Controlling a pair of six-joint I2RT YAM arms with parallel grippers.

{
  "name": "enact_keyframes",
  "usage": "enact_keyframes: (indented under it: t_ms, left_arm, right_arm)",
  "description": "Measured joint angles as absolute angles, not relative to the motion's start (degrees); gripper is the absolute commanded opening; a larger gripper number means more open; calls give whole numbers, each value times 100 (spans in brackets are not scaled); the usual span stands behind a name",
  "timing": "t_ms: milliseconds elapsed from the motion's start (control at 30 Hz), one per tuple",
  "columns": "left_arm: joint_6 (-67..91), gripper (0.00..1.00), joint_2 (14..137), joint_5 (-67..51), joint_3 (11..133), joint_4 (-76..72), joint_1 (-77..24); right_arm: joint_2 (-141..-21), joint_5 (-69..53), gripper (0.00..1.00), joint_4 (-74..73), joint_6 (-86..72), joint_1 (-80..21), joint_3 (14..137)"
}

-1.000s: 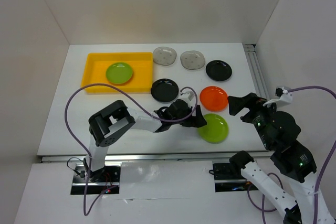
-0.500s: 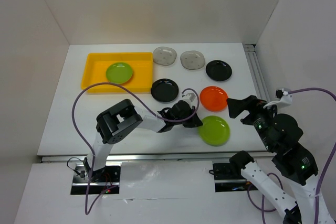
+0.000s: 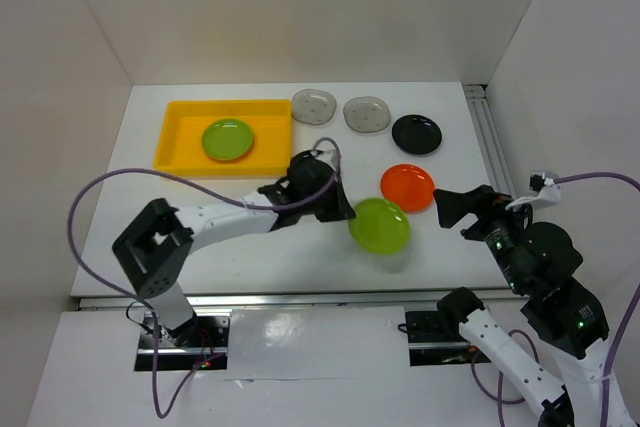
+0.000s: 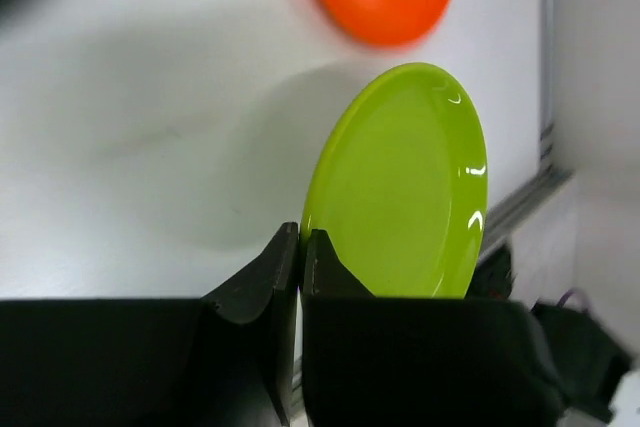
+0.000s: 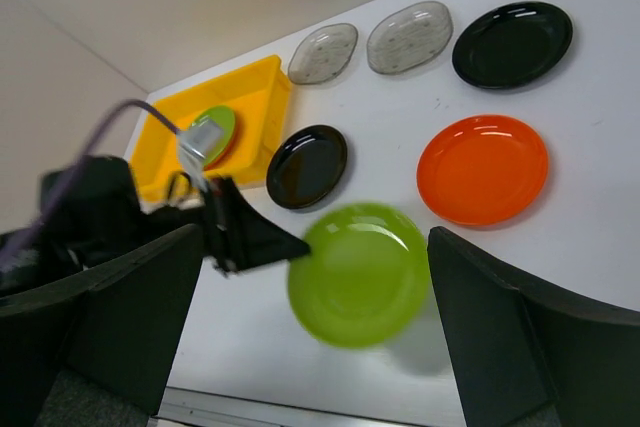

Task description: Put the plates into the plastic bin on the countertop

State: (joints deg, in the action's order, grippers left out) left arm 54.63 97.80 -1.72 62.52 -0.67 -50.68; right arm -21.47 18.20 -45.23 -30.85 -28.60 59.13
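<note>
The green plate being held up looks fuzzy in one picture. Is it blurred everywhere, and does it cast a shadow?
Right wrist view: the lime green plate is smeared at its edges, with a faint shadow below it. Left wrist view: it is sharp, with small glare spots near its rim, pinched by the left gripper; a broad soft shadow lies on the countertop. Top view: only a pale shadow beneath.

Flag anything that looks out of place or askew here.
Only one thing: a lime green plate hangs tilted above the countertop, pinched by its rim in the left end effector. The other plates lie flat, two in the yellow bin. Nothing looks spilled or broken.
</note>
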Motion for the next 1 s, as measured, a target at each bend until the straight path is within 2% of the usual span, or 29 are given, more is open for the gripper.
enact_keyframes:
  t_ms: [300, 500, 667, 833, 967, 1000]
  left_arm:
    - [5391, 0, 8195, 226, 6364, 1020, -2200]
    - [5214, 0, 8134, 357, 6641, 1470, -320]
    - [5076, 0, 8829, 346, 7004, 1398, 357]
    - [4797, 0, 10060, 412, 7738, 1590, 508]
    - [4665, 0, 10534, 423, 8132, 1739, 580]
    - [4650, 5, 10586, 423, 8200, 1776, 609]
  right_arm:
    - [-2117, 1640, 100, -4456, -3105, -2860, 5804]
    - [-2130, 1398, 100, -4316, -3103, -2860, 5673]
    - [-2145, 1236, 100, -4237, -3098, -2862, 5433]
    - [-2112, 1157, 100, -4187, -3079, -2860, 5258]
    - [-2045, 1107, 100, -4156, -3081, -2860, 5214]
    - [-2032, 1107, 100, -4152, -3081, -2860, 5214]
